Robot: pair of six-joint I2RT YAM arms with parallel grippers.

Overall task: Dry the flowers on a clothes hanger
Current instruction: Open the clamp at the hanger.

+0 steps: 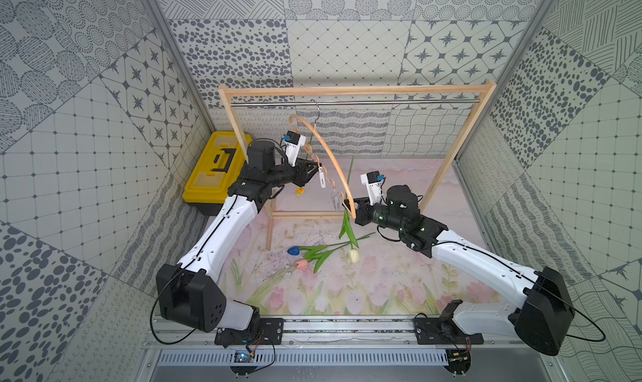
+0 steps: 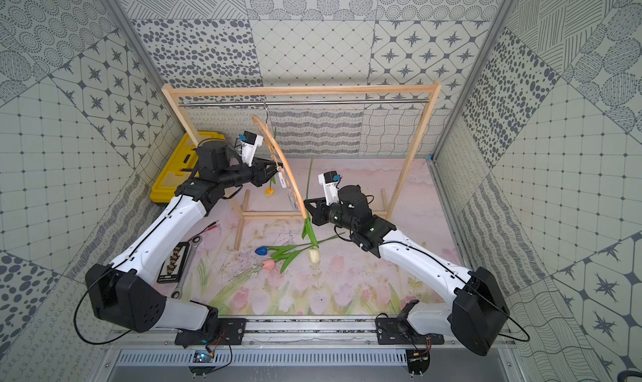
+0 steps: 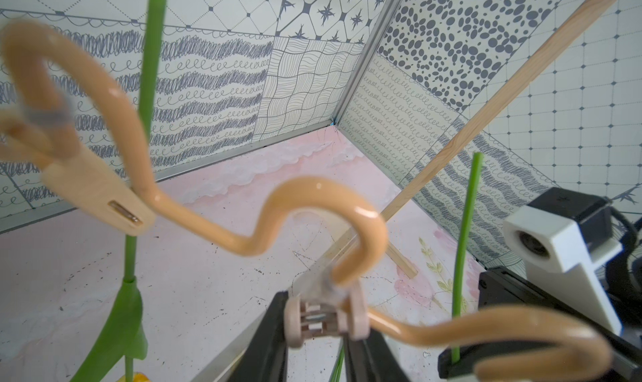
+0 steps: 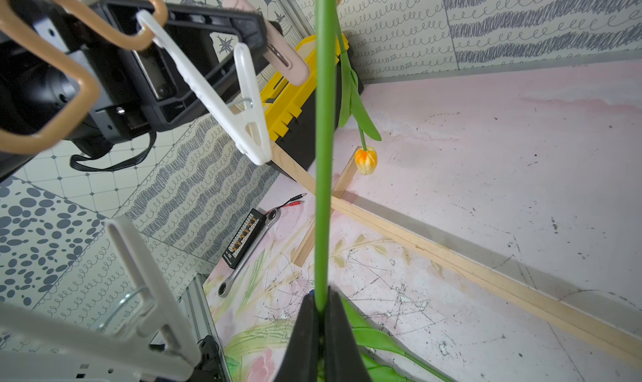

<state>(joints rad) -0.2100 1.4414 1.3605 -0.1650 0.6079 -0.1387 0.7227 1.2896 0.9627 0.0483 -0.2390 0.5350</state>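
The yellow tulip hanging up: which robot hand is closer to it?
Left. The left gripper pinches a clip just above the yellow tulip; the right gripper holds the cream tulip by its stem farther off, at the hanger's low end.

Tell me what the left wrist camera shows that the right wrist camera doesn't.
Left wrist only: the left gripper closed on a pale clip on the clothes hanger, and the right arm's camera. Right wrist only: the yellow toolbox, a wrench and a white clip. Both: the hanger's wavy rail, the right gripper holding a green stem, and the hanging yellow tulip.
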